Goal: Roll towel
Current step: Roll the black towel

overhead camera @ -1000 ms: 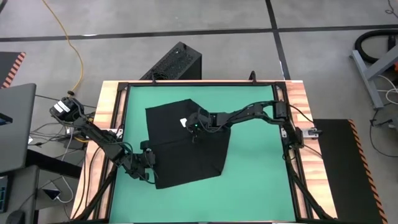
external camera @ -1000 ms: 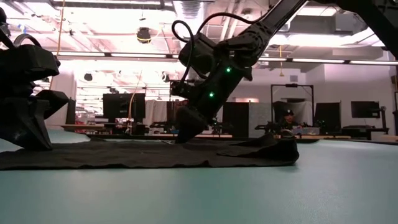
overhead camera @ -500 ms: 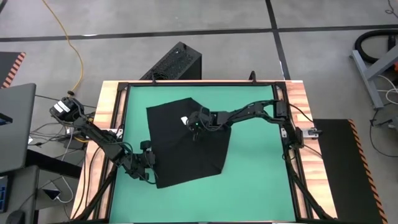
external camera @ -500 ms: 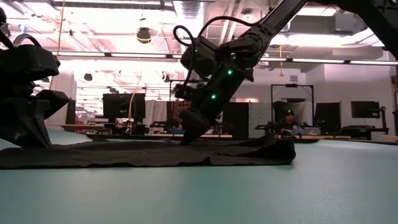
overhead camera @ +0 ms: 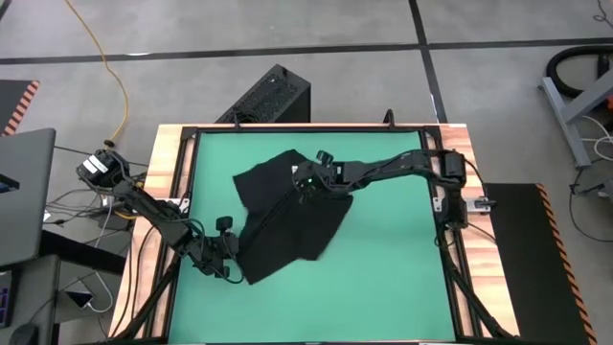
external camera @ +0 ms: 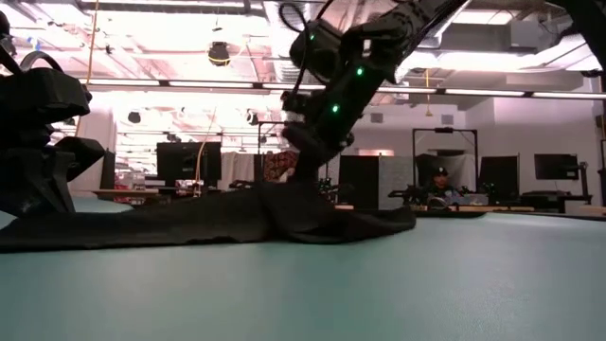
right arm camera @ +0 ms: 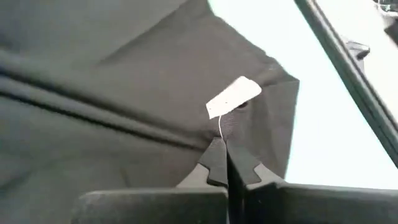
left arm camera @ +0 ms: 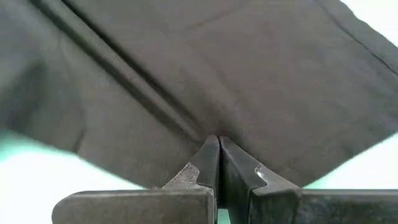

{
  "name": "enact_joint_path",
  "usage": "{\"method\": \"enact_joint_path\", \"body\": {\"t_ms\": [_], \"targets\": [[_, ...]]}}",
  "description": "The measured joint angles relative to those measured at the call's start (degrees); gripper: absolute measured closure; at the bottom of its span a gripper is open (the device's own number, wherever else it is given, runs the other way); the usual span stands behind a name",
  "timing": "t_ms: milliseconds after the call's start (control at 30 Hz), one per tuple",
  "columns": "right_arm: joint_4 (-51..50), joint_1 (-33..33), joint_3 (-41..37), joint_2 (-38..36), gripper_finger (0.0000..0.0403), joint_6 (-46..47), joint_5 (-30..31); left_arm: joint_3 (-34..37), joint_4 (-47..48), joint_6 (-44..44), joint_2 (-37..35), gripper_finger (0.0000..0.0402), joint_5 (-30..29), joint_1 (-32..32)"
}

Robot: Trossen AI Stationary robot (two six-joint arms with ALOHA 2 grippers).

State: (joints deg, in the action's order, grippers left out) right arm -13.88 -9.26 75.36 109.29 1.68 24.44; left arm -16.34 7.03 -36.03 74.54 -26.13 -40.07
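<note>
Two tools grip the black towel (overhead camera: 287,225), which lies rumpled on the green bench (overhead camera: 393,278) left of centre. The right tool (overhead camera: 305,182), pinched shut on cloth near the white tag (right arm camera: 232,98), holds that part raised off the bench, so a taut ridge runs diagonally down to the left tool (overhead camera: 233,247), clamped shut on the towel's near edge. Judging by this, the step is straightening or folding the cloth before rolling. Next, the lifted part needs carrying across and laying down flat while the left tool anchors its edge.
</note>
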Motion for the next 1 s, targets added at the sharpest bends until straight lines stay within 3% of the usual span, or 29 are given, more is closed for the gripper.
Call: {"method": "enact_joint_path", "body": {"t_ms": [267,567,733,867,1000], "targets": [[-4.61,-4.29,-1.14,-0.15,0.0396,3.79,-1.59,0.00,-0.02,0.00,0.00,0.0401,-0.02,0.00],[-10.13,-11.31,-1.95,1.21,0.0397,8.59,6.47,0.02,0.20,-0.22,0.02,0.0401,-0.34,-0.95],[-13.06,-15.75,-1.98,1.19,0.0396,9.52,5.35,0.02,0.24,-0.27,0.02,0.0401,-0.51,-1.14],[-17.13,-18.54,-2.00,1.41,0.0372,12.51,3.43,0.02,0.24,-0.44,0.02,0.0401,-0.57,-1.16],[-18.68,-19.70,-2.00,1.43,0.0322,12.93,3.11,0.02,0.17,0.11,0.02,0.0401,-0.74,-1.17]]}}
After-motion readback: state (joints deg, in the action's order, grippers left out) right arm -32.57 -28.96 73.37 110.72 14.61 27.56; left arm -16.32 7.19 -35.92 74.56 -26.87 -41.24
